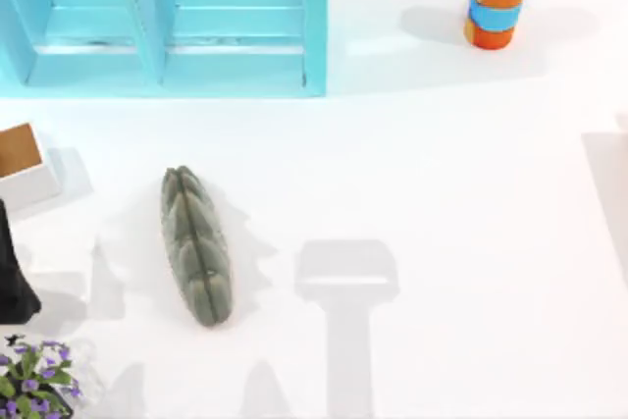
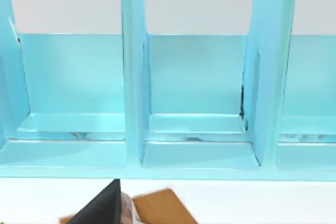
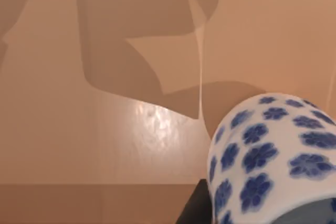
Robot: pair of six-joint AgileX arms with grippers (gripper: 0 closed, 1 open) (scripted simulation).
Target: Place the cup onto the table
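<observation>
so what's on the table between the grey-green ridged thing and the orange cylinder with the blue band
Nothing solid: the top view shows bare white table between the grey-green ridged object and the orange cylinder, crossed only by grey shadows. The light blue shelf unit stands off that line.

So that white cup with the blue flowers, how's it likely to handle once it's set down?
The cup looks like glazed ceramic, so it is probably stiff and fairly slippery. Its rounded wall suggests it would roll if laid on its side on the table. It likely chips if dropped, so a gentle set-down seems wise.
</observation>
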